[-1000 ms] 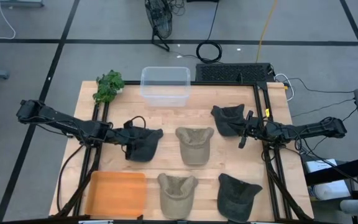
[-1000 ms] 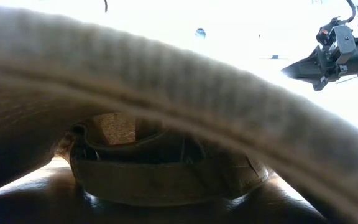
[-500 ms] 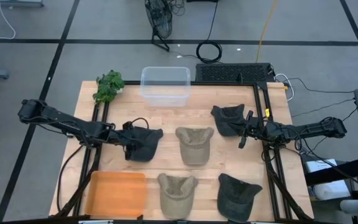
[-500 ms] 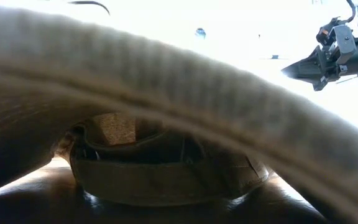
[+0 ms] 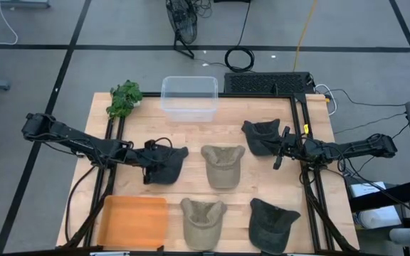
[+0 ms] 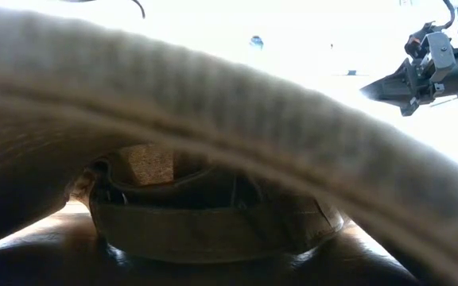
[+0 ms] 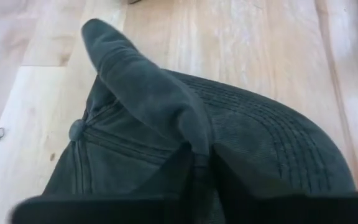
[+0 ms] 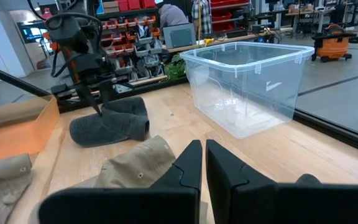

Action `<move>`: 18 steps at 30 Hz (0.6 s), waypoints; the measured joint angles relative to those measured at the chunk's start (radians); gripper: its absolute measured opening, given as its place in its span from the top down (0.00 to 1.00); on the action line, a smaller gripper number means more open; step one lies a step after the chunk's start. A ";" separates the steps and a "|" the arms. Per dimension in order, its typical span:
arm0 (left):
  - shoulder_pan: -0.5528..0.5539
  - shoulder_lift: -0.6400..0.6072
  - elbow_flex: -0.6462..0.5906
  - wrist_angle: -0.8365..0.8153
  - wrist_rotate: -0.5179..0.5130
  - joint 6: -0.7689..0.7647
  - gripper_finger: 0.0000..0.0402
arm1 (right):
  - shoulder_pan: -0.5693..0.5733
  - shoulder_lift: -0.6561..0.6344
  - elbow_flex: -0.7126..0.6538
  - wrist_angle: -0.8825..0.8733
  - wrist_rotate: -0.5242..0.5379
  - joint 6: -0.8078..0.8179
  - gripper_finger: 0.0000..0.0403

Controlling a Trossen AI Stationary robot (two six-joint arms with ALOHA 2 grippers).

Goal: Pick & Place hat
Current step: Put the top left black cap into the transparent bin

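Left gripper [image 5: 150, 154]: you have its fingers [image 7: 194, 168] pinched together on a raised fold of the dark cap [image 5: 166, 163]; crown and brim spread out just beyond the fingertips
Dark cap: you see it lying on the wooden table [image 5: 191, 135], left of the tan cap [image 5: 223, 165], with its top button [image 7: 76, 129] beside the fingers
Right gripper [image 5: 279, 151]: you have its fingers [image 8: 190, 168] closed on nothing, held above the table just beside another dark cap [image 5: 260, 136]
Clear bin [image 8: 247, 83]: well ahead of the right fingers
Orange tray [image 5: 132, 222]: near the left arm, apart from its fingers
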 joint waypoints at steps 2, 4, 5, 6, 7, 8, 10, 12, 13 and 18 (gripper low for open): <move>0.000 -0.001 0.000 0.000 0.009 0.005 0.94 | 0.000 0.000 0.000 0.000 0.000 0.000 1.00; 0.000 -0.001 0.000 0.000 0.015 0.014 0.97 | 0.000 0.000 0.000 0.000 0.000 0.000 1.00; 0.000 -0.001 0.000 0.000 0.015 0.018 0.97 | 0.000 0.000 0.000 0.000 0.001 0.000 1.00; 0.000 -0.001 0.000 0.000 0.015 0.022 0.96 | 0.000 0.000 0.000 0.000 0.001 0.000 1.00; 0.000 -0.001 0.000 0.000 0.015 0.027 0.95 | 0.000 0.000 0.000 0.000 0.003 0.000 1.00; 0.000 -0.001 0.000 0.001 0.015 0.035 0.93 | 0.000 0.000 0.000 0.000 0.015 0.000 1.00; 0.000 -0.001 0.000 0.006 0.015 0.053 0.91 | 0.000 0.000 0.000 -0.004 0.047 0.000 1.00; 0.000 -0.001 -0.001 0.020 0.011 0.074 0.92 | -0.001 0.000 0.000 -0.008 0.080 0.001 1.00; 0.000 -0.001 -0.001 0.027 0.005 0.087 0.93 | 0.000 0.000 0.000 -0.009 0.096 0.004 1.00; 0.000 -0.023 -0.001 0.070 -0.037 0.133 0.98 | -0.001 0.000 0.000 -0.011 0.124 0.008 1.00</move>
